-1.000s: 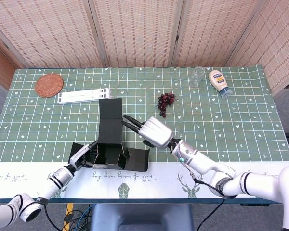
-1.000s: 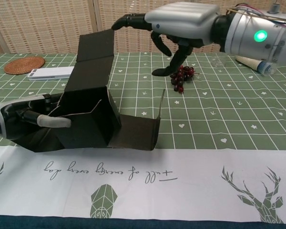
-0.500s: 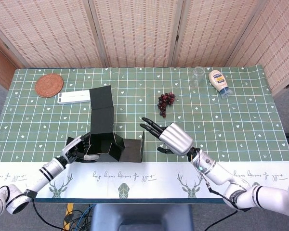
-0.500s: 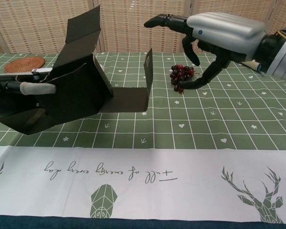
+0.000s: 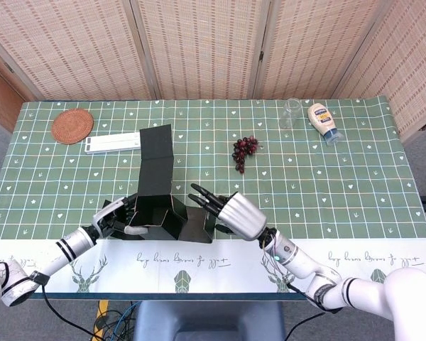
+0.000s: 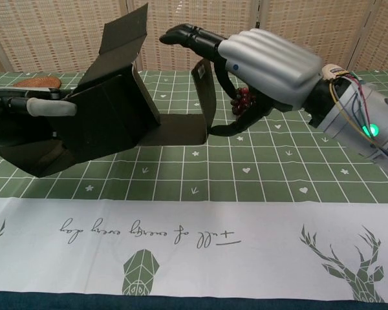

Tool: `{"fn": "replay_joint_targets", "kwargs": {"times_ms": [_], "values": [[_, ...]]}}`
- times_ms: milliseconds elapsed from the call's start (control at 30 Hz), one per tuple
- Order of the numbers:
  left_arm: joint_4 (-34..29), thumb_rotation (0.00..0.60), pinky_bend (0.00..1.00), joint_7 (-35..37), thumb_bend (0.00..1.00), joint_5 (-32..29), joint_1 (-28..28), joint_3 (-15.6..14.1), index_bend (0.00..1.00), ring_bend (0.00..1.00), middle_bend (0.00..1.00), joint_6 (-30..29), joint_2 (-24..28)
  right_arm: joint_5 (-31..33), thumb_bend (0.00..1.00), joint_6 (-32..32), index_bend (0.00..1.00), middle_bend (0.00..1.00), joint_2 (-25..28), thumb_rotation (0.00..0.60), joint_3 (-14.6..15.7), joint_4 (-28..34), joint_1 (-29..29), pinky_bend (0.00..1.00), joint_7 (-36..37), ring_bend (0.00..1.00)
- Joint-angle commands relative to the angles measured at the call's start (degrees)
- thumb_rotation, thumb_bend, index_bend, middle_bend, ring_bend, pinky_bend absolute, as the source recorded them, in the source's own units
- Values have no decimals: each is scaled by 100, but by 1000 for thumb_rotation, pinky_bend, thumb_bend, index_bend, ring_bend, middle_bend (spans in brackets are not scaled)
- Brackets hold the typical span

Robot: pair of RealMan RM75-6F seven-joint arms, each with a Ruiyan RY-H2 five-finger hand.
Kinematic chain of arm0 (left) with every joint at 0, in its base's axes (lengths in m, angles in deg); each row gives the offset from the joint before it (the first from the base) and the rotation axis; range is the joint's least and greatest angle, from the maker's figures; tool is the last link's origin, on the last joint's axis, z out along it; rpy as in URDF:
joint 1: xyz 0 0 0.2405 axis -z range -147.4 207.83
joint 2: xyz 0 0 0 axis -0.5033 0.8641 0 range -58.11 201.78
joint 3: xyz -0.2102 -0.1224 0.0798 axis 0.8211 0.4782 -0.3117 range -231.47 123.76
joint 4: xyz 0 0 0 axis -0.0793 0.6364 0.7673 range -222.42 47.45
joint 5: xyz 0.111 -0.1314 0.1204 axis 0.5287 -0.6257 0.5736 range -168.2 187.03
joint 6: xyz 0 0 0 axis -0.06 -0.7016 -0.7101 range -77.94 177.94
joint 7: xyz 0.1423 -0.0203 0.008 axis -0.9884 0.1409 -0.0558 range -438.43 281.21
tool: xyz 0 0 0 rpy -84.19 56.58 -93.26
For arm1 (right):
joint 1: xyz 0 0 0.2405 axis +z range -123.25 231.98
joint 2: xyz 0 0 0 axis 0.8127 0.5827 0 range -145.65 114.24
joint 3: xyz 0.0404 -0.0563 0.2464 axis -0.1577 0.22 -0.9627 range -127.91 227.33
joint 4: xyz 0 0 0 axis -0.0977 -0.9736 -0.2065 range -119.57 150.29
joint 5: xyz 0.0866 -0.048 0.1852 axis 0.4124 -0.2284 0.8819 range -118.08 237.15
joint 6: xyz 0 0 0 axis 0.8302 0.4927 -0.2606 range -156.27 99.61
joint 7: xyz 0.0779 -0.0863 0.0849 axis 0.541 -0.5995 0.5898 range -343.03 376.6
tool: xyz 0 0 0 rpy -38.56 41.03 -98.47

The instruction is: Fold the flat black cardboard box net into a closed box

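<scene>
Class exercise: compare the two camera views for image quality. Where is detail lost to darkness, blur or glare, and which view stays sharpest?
Head view: even, soft lighting, sharp across the table; the black box reads as near-featureless dark panels. Chest view: the right hand is close and slightly soft, its silver back showing pale highlights; the box's inside is lost in shadow; the left hand sits at the frame edge.

1. A green tablecloth with a white grid and small heart prints [image 5: 355, 170] covers the table; a white band with deer drawings and script [image 6: 200, 239] runs along its near edge.
2. A round woven rattan coaster [image 5: 72, 126] lies at the far left.
3. A flat white rectangular device [image 5: 112, 144] lies just beside the coaster.
4. A bunch of dark red grapes [image 5: 243, 152] rests mid-table.
5. A clear glass [image 5: 291, 113] stands near a white squeeze bottle lying on its side [image 5: 322, 121].
6. Folding woven screens [image 5: 199, 46] stand behind the table.
</scene>
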Motion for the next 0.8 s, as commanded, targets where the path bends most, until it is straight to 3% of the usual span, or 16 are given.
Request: {"fn": "replay_joint_targets", "kwargs": {"times_ms": [33,367,800], "values": [[57,600,630,-126,102,78,69,-94,141,630,223,46,-47,-127,180,16,0,31,-269,600,-76,-251,129,993,-48,671],[255,600,630,-427,101,73,131,-252,141,630,218,82,-181,-268,258,84,0,55,-758,600,-171,-674,342,994,101,671],[388,600,630,-1863,101,-254,-31,-204,141,630,218,195,-501,-264,259,-356,0,65,-1045,600,-39,-1072,536,993,0,671]]}}
